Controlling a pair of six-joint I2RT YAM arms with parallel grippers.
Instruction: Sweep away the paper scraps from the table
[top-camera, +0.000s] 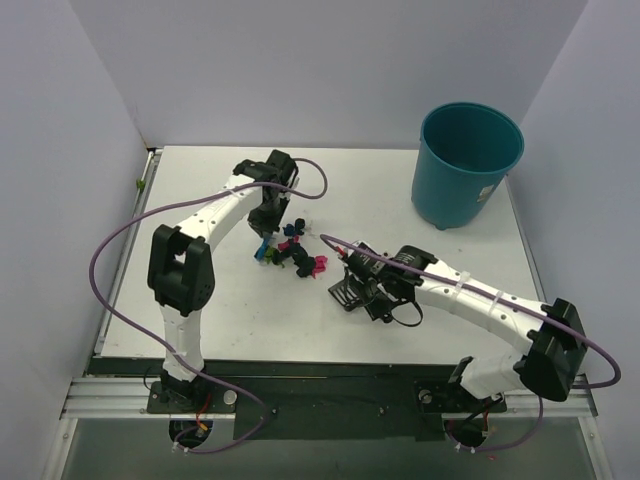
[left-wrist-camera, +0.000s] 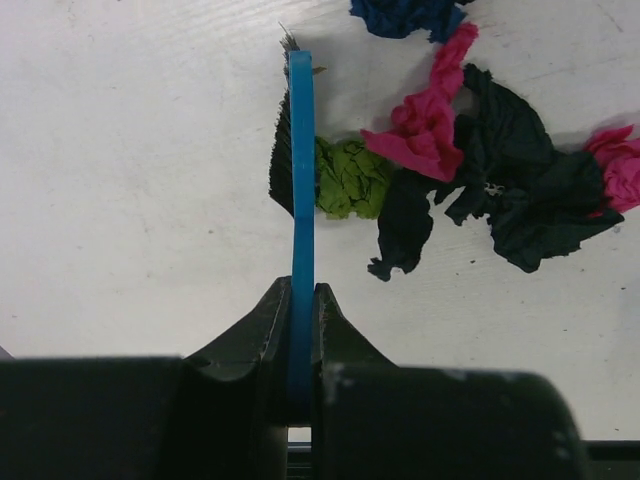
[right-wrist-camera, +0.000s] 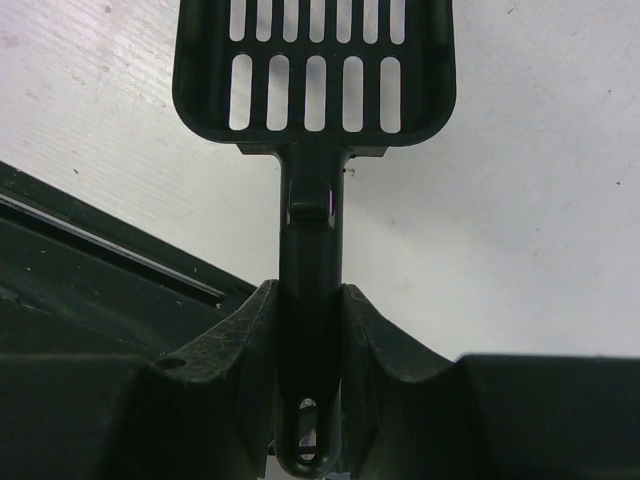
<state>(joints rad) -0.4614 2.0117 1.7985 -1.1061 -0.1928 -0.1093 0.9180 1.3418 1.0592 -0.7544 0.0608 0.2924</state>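
A small heap of paper scraps (top-camera: 295, 252), pink, black, green and dark blue, lies in the middle of the white table (top-camera: 220, 310). My left gripper (top-camera: 270, 222) is shut on the blue hand brush (left-wrist-camera: 301, 170), whose bristles touch the green scrap (left-wrist-camera: 350, 178) at the heap's left side. Pink scraps (left-wrist-camera: 425, 125) and black scraps (left-wrist-camera: 520, 180) spread to the brush's right. My right gripper (top-camera: 385, 290) is shut on the handle of the black slotted scoop (right-wrist-camera: 315, 70), which is held above the table just right of the heap, its mouth (top-camera: 345, 292) facing the scraps.
A teal round bin (top-camera: 468, 162) stands at the table's far right corner. A metal rail (top-camera: 300, 385) runs along the near edge, also visible in the right wrist view (right-wrist-camera: 90, 240). Purple cables loop over both arms.
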